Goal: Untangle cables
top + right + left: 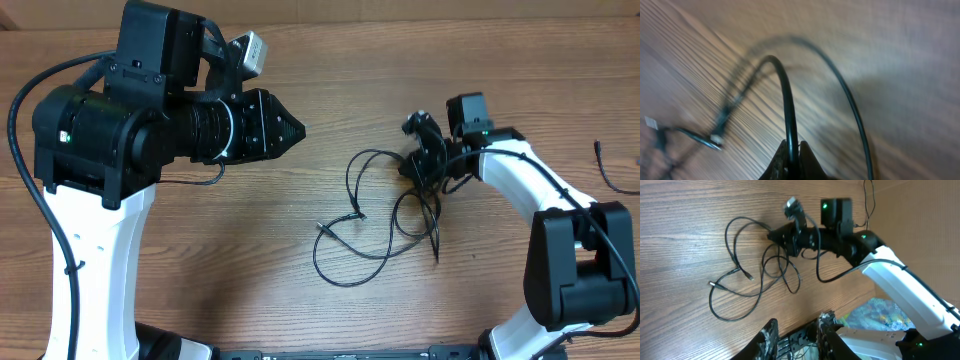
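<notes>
Cables [375, 215]: loose tangle on tabletop [250, 260], spreading from right gripper [420, 165] toward left gripper [796, 332].
Right gripper: pressed together, pinching one cord at tangle's right edge.
Left gripper: slightly spread, empty, well apart from loops.
Nearer arm: right.

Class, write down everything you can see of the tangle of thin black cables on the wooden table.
The thin black flexible cables lie in loose overlapping loops on the brown wood-grain table, with two small pale-tipped plug ends showing. They look rubbery and slack. The right end effector is shut on one strand at the tangle's right side.
</notes>
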Robot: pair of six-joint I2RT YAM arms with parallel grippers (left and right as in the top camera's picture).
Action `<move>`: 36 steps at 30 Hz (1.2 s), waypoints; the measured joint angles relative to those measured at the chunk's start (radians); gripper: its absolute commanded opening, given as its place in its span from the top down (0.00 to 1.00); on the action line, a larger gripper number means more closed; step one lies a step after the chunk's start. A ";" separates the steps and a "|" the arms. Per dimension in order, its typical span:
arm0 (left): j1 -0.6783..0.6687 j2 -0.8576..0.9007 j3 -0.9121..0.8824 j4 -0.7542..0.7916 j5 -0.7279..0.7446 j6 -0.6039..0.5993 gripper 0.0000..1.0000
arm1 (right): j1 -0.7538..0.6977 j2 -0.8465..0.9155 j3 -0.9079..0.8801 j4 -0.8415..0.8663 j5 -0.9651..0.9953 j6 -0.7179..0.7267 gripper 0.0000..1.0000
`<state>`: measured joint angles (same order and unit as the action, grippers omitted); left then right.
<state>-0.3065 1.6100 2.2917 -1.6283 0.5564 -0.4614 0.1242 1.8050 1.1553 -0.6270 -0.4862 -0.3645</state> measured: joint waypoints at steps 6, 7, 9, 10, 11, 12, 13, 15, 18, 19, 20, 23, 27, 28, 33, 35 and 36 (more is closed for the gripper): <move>0.000 0.000 0.000 0.000 -0.001 0.000 0.73 | 0.000 0.000 0.286 -0.061 -0.114 0.108 0.96; 0.000 0.000 0.000 0.000 -0.001 0.000 0.73 | 0.000 0.000 0.346 -0.087 -0.122 0.117 0.96; 0.000 0.000 0.000 0.000 -0.002 0.000 0.73 | 0.000 0.000 0.465 -0.144 -0.138 0.130 0.96; 0.000 0.000 0.000 0.000 -0.003 0.000 0.73 | 0.000 0.000 0.529 -0.169 -0.142 0.135 0.96; 0.000 0.000 0.000 0.000 -0.004 0.000 0.73 | 0.000 0.000 0.615 -0.191 -0.148 0.141 0.96; 0.000 0.000 0.000 0.000 -0.005 0.000 0.73 | 0.000 -0.002 0.679 -0.225 -0.151 0.145 0.96; 0.000 0.000 0.000 0.000 -0.008 0.000 0.72 | 0.000 -0.001 0.731 -0.247 -0.154 0.149 0.96; 0.000 0.000 0.000 0.000 -0.012 0.000 0.72 | 0.000 -0.001 0.844 -0.280 -0.154 0.167 0.96; 0.000 0.000 0.000 0.000 -0.019 0.000 0.71 | 0.000 -0.001 0.998 -0.300 -0.154 0.216 0.96; 0.000 0.000 0.000 0.000 -0.021 0.000 0.71 | 0.000 -0.001 1.045 -0.302 -0.154 0.241 0.96; 0.000 0.000 0.000 0.000 -0.024 0.000 0.71 | 0.000 -0.001 1.085 -0.302 -0.154 0.264 0.96; 0.000 0.000 0.000 0.000 -0.045 0.000 0.69 | 0.000 -0.001 1.201 -0.302 -0.157 0.337 0.96; 0.000 0.000 0.000 0.000 -0.069 0.000 0.67 | 0.000 -0.002 1.326 -0.302 -0.161 0.411 0.96; 0.000 0.000 0.000 0.000 -0.073 0.000 0.67 | 0.000 -0.002 1.352 -0.301 -0.161 0.428 0.96; -0.002 0.003 0.000 0.000 -0.102 0.000 0.67 | 0.000 -0.002 1.439 -0.253 -0.161 0.523 0.96; -0.007 0.014 0.000 0.000 -0.113 0.001 0.67 | 0.000 -0.002 1.460 -0.222 -0.161 0.566 0.96; -0.013 0.024 0.000 0.000 -0.118 0.002 0.68 | 0.000 -0.002 1.469 -0.204 -0.162 0.587 0.96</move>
<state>-0.3199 1.6337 2.2917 -1.6283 0.4385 -0.4591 0.1242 1.8027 2.6240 -0.8314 -0.6479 0.2230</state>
